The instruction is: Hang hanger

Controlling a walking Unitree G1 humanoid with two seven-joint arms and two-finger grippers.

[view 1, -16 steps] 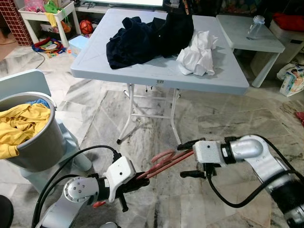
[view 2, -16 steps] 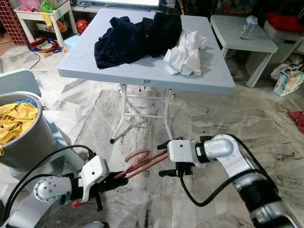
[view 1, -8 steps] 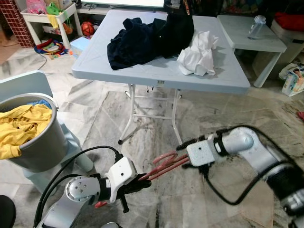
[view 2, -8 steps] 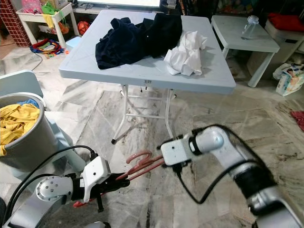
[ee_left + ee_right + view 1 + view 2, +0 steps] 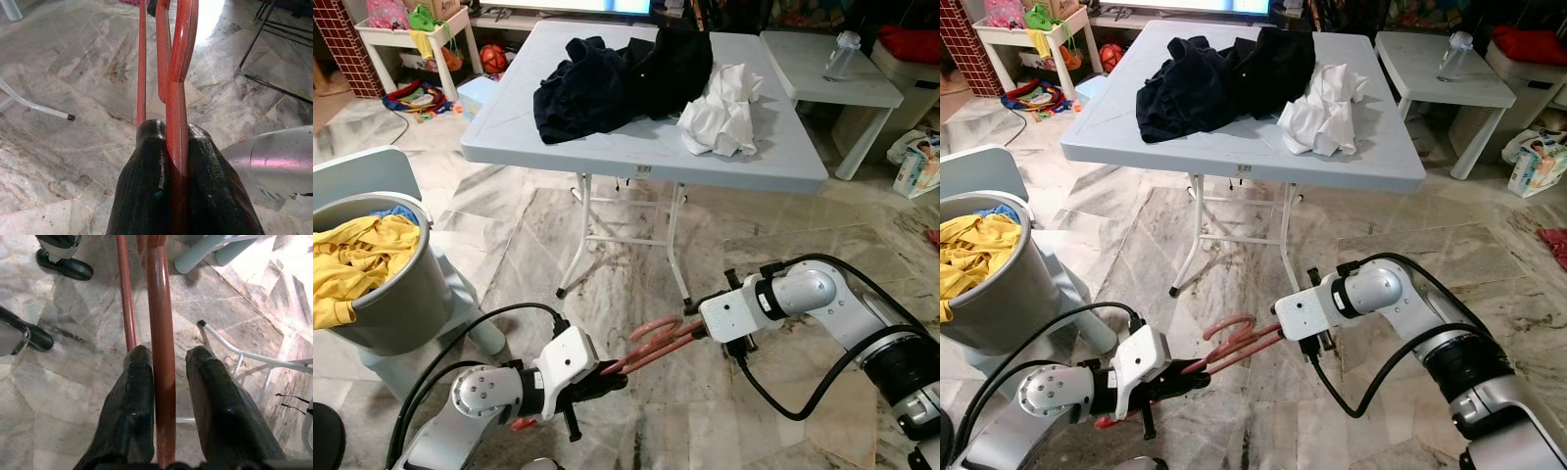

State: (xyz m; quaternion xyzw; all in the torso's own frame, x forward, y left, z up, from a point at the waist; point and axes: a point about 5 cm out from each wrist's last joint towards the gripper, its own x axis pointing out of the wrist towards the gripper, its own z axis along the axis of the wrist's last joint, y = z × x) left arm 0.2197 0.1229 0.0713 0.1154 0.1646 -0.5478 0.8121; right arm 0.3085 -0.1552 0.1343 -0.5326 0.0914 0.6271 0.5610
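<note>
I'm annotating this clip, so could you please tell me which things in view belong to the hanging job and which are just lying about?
Belonging to the job:
- red hanger
- left gripper, shut on it
- right gripper, its fingers either side of the hanger

Lying about:
- dark clothes on the table
- white cloth
- grey bin with yellow laundry
</note>
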